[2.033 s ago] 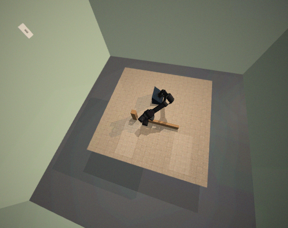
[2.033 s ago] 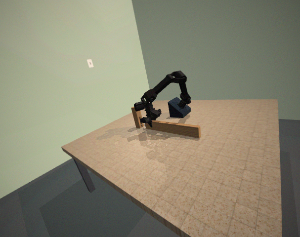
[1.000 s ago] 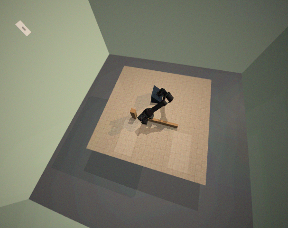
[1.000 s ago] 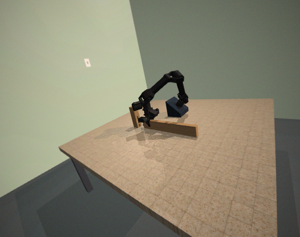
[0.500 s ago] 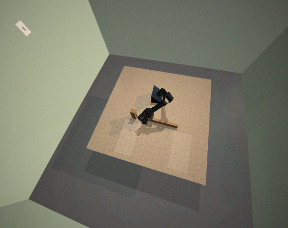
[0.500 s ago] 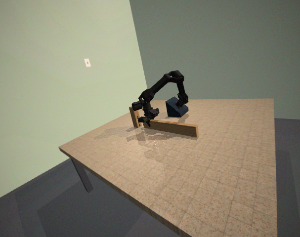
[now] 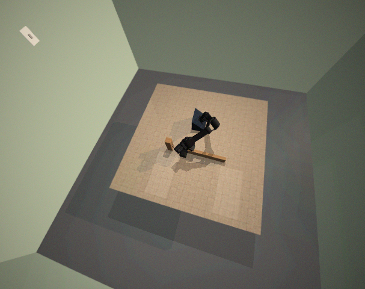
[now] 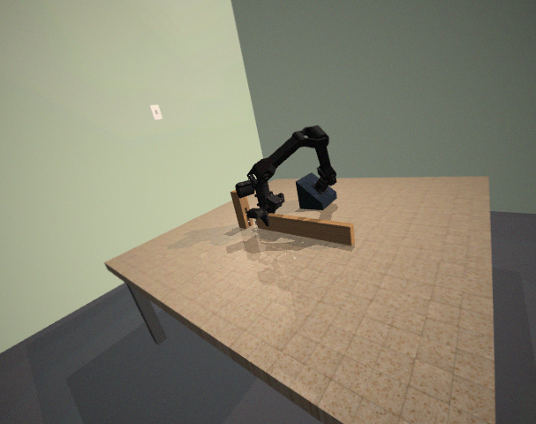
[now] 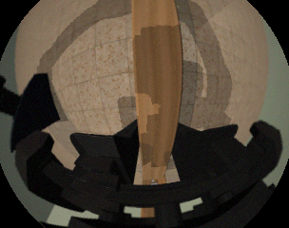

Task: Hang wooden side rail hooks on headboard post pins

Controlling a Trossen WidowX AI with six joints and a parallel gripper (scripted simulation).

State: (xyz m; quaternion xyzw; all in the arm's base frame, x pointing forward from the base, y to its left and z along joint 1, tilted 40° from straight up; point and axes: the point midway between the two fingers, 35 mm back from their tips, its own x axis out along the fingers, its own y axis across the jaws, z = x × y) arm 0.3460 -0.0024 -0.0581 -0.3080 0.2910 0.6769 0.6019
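The long wooden side rail (image 7: 208, 154) (image 8: 313, 228) (image 9: 156, 57) lies across the table, its far end on the table top. Its near end is lifted a little and sits right beside the short upright wooden headboard post (image 7: 168, 144) (image 8: 238, 208). My gripper (image 7: 181, 152) (image 8: 260, 216) (image 9: 151, 120) is shut on the rail close to that end. The steel hooks and the pins in the post's slot are hidden by the gripper and too small to make out. In the wrist view the rail runs straight away from the fingers.
The arm's dark blue base block (image 7: 196, 119) (image 8: 315, 192) stands behind the rail. The tiled table (image 7: 238, 192) (image 8: 373, 296) has its left edge not far beyond the post.
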